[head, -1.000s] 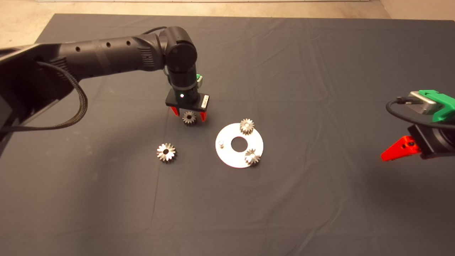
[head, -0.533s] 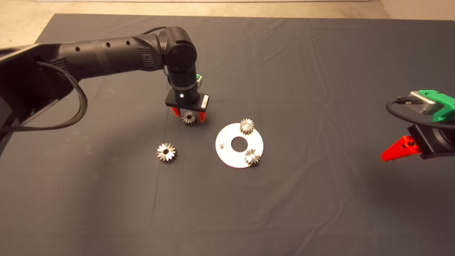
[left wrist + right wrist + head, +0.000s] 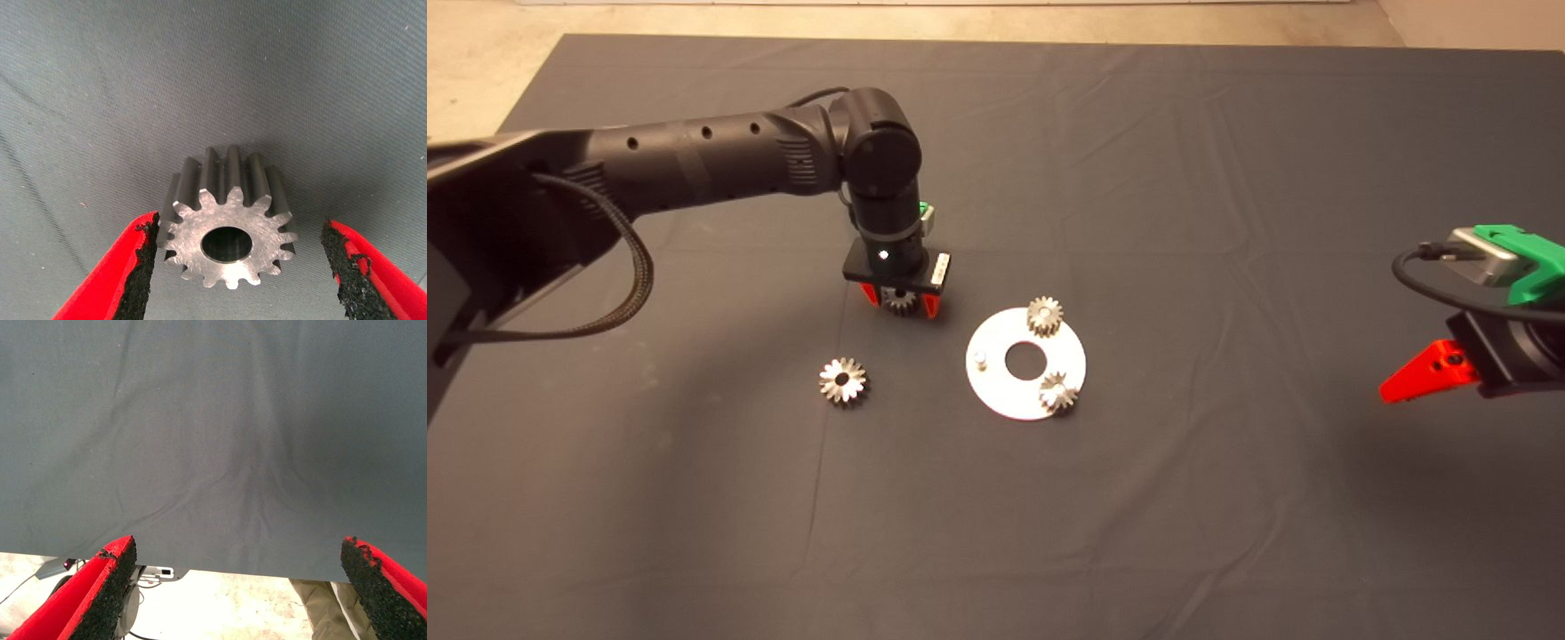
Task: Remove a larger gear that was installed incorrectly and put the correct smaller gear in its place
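A smaller gear (image 3: 899, 302) lies flat on the dark mat, left of the silver round plate (image 3: 1014, 387). My left gripper (image 3: 899, 304) is low over it, open, one finger on each side. In the left wrist view the gear (image 3: 228, 233) sits between the pads, close to one and apart from the other. The larger gear (image 3: 842, 380), with star-like teeth, lies on the mat to the front left. Two more smaller gears (image 3: 1044, 316) (image 3: 1057, 392) sit on the plate. A bare peg (image 3: 979, 359) stands on the plate's left side. My right gripper (image 3: 1414, 378) is parked open at the right edge.
The plate has a round centre hole (image 3: 1024, 359). The right wrist view shows the mat's edge (image 3: 220, 553), pale floor beyond it and a person's leg (image 3: 327, 607).
My left gripper has come down around the smaller gear, and the arm has shifted slightly. The gears and the right arm have not moved.
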Controlling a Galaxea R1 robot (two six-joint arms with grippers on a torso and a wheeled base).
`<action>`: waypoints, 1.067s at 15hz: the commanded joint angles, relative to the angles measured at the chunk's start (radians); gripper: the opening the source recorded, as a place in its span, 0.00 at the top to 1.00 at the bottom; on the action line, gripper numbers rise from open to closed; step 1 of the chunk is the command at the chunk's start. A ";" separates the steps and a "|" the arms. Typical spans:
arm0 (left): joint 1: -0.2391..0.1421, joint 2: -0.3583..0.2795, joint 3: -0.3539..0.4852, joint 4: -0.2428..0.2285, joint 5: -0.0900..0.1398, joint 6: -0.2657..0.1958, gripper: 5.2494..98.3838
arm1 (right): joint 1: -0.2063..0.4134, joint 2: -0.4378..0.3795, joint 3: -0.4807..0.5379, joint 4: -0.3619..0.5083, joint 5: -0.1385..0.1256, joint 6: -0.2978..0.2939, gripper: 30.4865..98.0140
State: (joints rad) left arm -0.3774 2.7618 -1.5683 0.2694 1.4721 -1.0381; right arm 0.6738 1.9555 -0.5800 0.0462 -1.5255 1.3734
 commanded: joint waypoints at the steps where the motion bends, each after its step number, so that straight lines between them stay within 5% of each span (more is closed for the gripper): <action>1: -0.015 0.002 -0.002 -0.004 0.007 0.004 0.40 | 0.024 0.001 0.000 0.034 -0.001 0.003 0.25; 7: -0.023 0.022 -0.056 -0.004 0.007 0.039 0.40 | 0.024 0.001 0.003 0.034 -0.001 0.003 0.25; 16: -0.022 0.029 -0.051 -0.004 0.010 0.038 0.55 | 0.026 0.000 0.003 0.034 -0.001 0.003 0.25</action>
State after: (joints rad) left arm -0.3804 2.7874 -1.6279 0.2694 1.4726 -1.0040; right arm 0.6760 1.9555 -0.5796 0.0462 -1.5260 1.3734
